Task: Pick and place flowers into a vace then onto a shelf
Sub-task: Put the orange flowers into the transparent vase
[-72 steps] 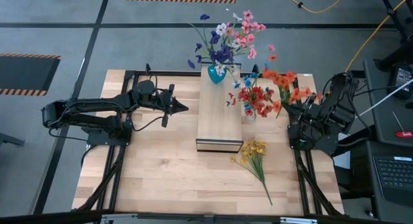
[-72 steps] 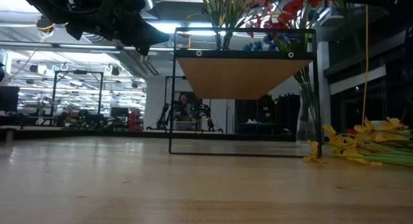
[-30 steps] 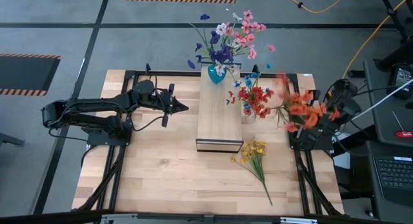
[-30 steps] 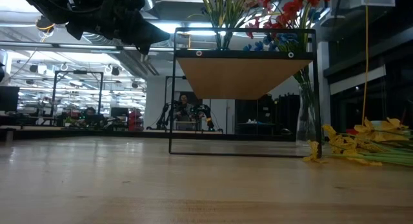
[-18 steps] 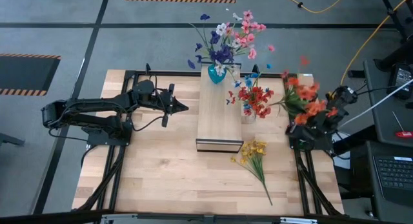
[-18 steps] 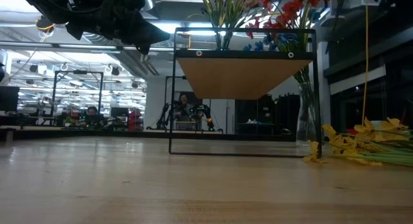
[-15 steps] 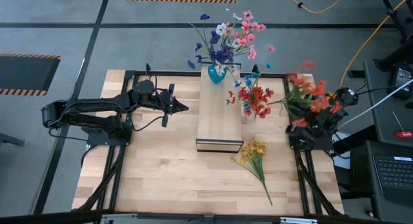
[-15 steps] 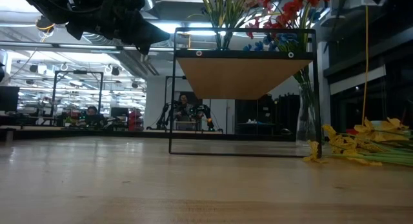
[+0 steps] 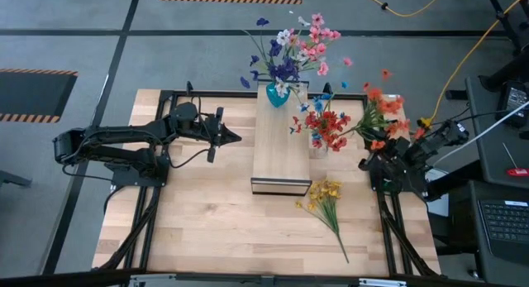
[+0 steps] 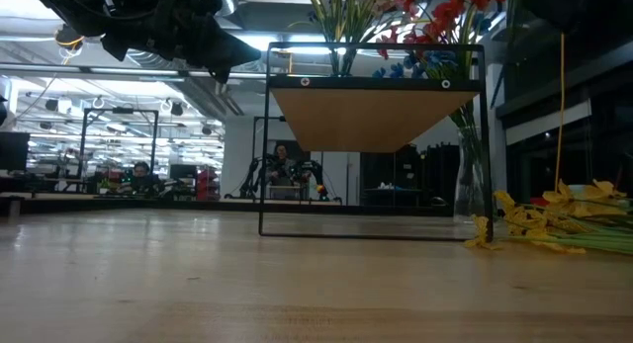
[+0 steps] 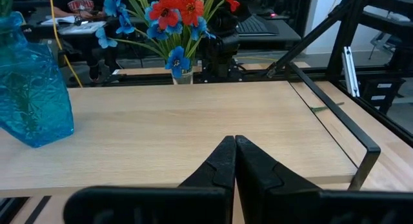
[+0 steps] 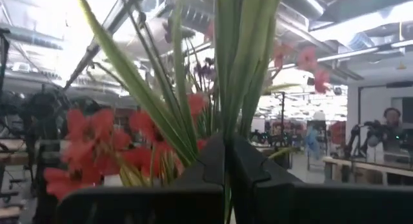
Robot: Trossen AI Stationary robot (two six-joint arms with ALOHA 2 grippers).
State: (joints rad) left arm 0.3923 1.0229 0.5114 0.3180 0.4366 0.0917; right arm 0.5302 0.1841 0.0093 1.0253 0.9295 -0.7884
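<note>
On your wooden surface (image 9: 207, 212), the shelf (image 9: 280, 150) carried a blue vase (image 9: 277, 94). Right of the shelf, your right pincer (image 12: 226, 153) gripped orange flowers (image 9: 382, 120); left of it, your left pincer (image 9: 234, 139) hovered closed, empty.

Table (image 9: 207, 221): light butcher-block top, black frame rails along both sides.
Shelf (image 9: 281, 146): narrow light-wood plank on thin black frame, standing at table centre, long axis running 12 to 6.
Blue vase (image 9: 277, 94): on the shelf's 12 o'clock end, holding mixed blooms.
Clear vase (image 9: 318, 146): on the table just beside the shelf at 3 o'clock, with red and blue blooms.
Yellow sprig (image 9: 326, 200): lying flat on the table at 5 o'clock from the shelf, stem trailing toward 5.
</note>
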